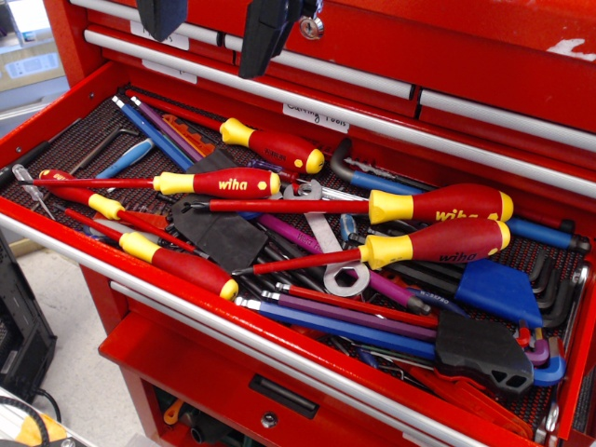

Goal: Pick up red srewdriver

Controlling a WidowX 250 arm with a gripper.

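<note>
Nearest you, note one yellow-butted red screwdriver (177,264). Behind it lies the slim red srewdriver with yellow "wiha" lettering (191,182), long axis left-right, shaft pointing left, resting in the red steel tool drawer (56,116). At right: two fat red-handled drivers (438,223). Farthest, the dark fingers (214,23) hang released, unloaded, above and behind the target.

In the drawer (56,130) I count six red-handled screwdrivers: one slim with yellow "wiha" lettering (219,182), two fat ones (447,202) (438,242), one with dark lettering (270,144), two at the front left (177,261) (79,193). One wrench (331,256). One blue key holder (498,289) (372,335).
</note>
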